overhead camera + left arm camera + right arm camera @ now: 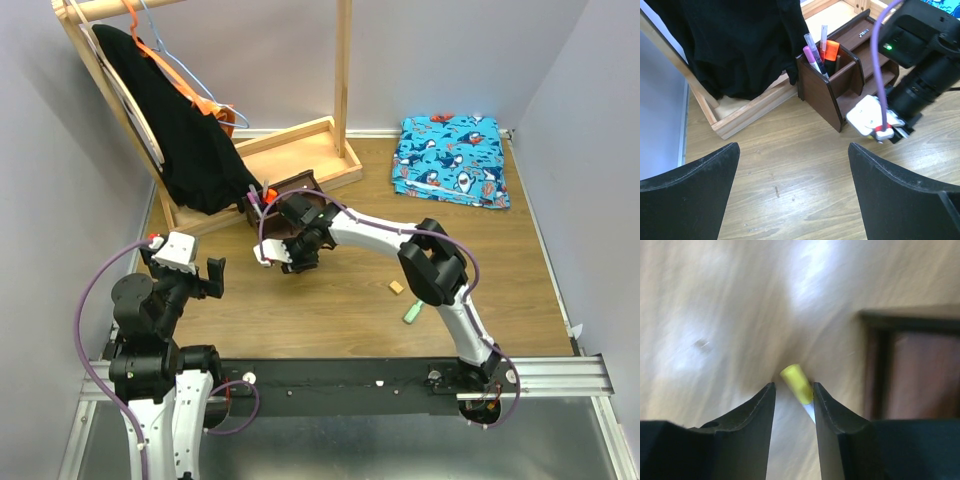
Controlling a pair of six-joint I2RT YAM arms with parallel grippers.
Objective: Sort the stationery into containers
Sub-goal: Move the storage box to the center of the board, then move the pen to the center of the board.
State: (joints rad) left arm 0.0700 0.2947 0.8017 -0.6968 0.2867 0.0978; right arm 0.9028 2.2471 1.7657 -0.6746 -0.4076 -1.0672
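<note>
The dark brown organiser (296, 187) stands by the rack base; it also shows in the left wrist view (826, 87). A pink-white pen (812, 56), a purple-grey pen (823, 35) and a black-orange marker (830, 52) stand in its tall compartment. My right gripper (297, 262) hovers just in front of the organiser, part open around a yellow-white pen (798, 382); the organiser's wall (920, 365) is at its right. My left gripper (213, 278) is open and empty over bare table (794, 147). A tan eraser (396, 287) and a mint-green highlighter (412, 313) lie on the table beside the right arm.
A pale wooden rack (300, 140) with a black garment (175, 130) and an orange hanger (205, 103) stands at the back left. A folded blue shark-print cloth (450, 160) lies at the back right. Grey walls close in both sides.
</note>
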